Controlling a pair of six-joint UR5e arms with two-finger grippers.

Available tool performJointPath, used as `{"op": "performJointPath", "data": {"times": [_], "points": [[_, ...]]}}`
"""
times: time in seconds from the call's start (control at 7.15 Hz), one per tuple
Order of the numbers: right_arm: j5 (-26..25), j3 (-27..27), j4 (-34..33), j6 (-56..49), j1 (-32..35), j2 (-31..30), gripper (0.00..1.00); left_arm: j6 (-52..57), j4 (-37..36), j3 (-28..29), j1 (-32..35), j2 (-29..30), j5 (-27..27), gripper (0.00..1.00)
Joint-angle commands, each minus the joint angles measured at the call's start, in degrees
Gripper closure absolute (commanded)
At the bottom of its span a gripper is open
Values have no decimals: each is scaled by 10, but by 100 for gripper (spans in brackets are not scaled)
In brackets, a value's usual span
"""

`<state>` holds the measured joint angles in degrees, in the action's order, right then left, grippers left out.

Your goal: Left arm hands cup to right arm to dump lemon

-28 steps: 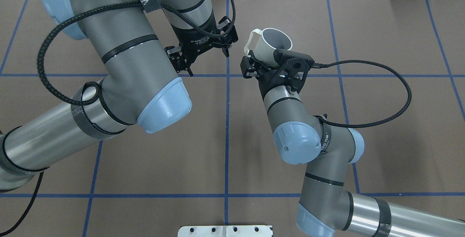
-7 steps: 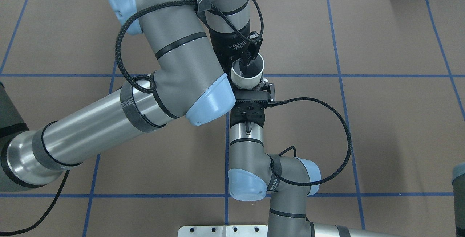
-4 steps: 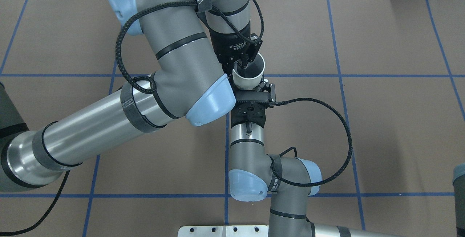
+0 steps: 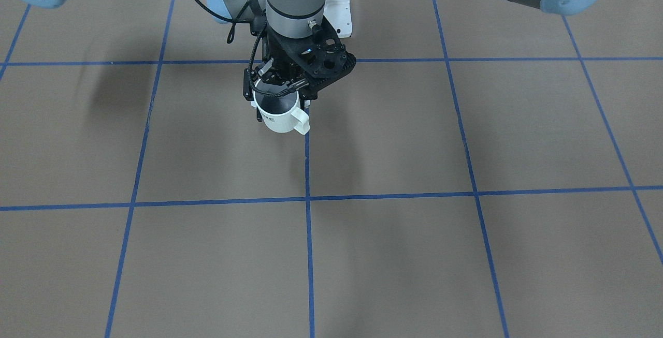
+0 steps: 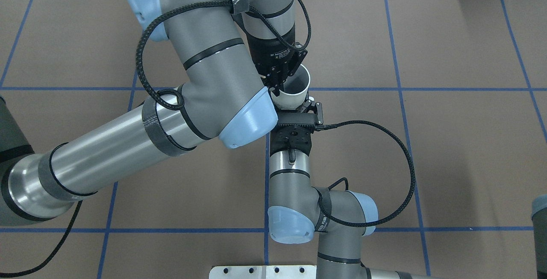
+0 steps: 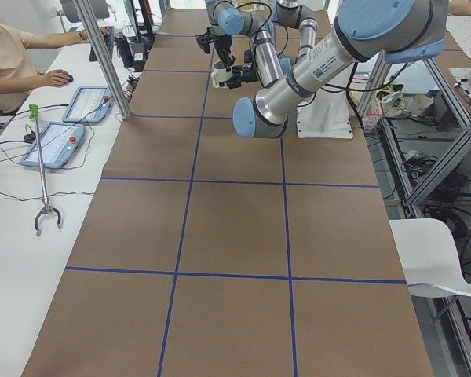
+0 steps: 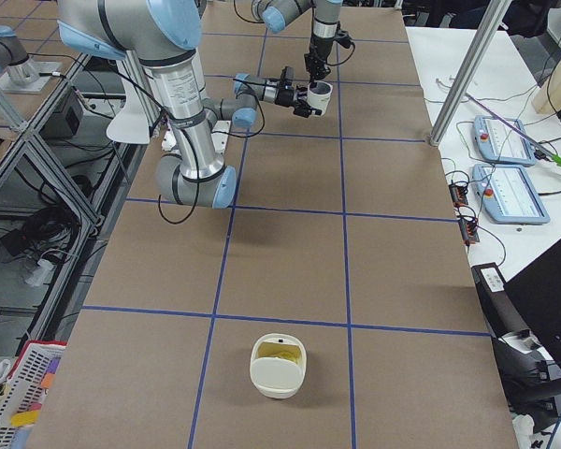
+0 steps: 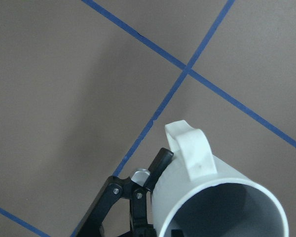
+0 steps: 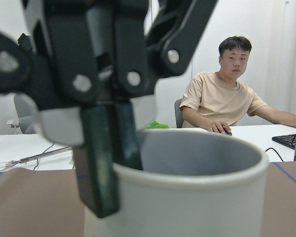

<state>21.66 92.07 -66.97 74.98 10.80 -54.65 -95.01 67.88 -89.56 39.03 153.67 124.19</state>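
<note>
The white cup point(image 5: 298, 94) hangs upright over the table's middle, its handle point(image 4: 300, 120) pointing away from the robot. My left gripper point(image 5: 277, 86) comes down from above and is shut on the cup's rim, one finger point(image 9: 130, 143) inside and one outside. My right gripper point(image 5: 295, 102), on the perforated bracket point(image 5: 295, 121), reaches in level from the robot's side. It still holds the cup, with its jaws flanking the cup's lower wall and one finger point(image 8: 162, 160) beside the handle. The lemon is out of view, and the cup's bottom is hidden.
Blue tape lines point(image 5: 267, 185) cross the brown table. A white container point(image 7: 279, 365) with something yellow inside stands near the table's end on my right. A person point(image 6: 8, 55) sits at a side table with tablets point(image 6: 51, 145) and a reacher stick point(image 6: 41, 173).
Earlier my right gripper alone held the cup, the left open beside it. Within the last second the left shut on the rim; the right drew back slightly toward the robot.
</note>
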Motion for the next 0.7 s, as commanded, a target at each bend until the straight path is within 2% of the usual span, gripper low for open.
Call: {"op": "performJointPath", "data": {"times": [0.0, 0.14, 0.56], "points": [[0, 0, 0, -1, -1, -2, 63, -1, -2, -1, 0, 1, 1, 100], [4, 18, 1, -4, -2, -10, 1, 0, -2, -2, 0, 1, 1, 100], [5, 16, 1, -4, -3, -21, 0, -1, -3, -7, 1, 1, 1, 100]]}}
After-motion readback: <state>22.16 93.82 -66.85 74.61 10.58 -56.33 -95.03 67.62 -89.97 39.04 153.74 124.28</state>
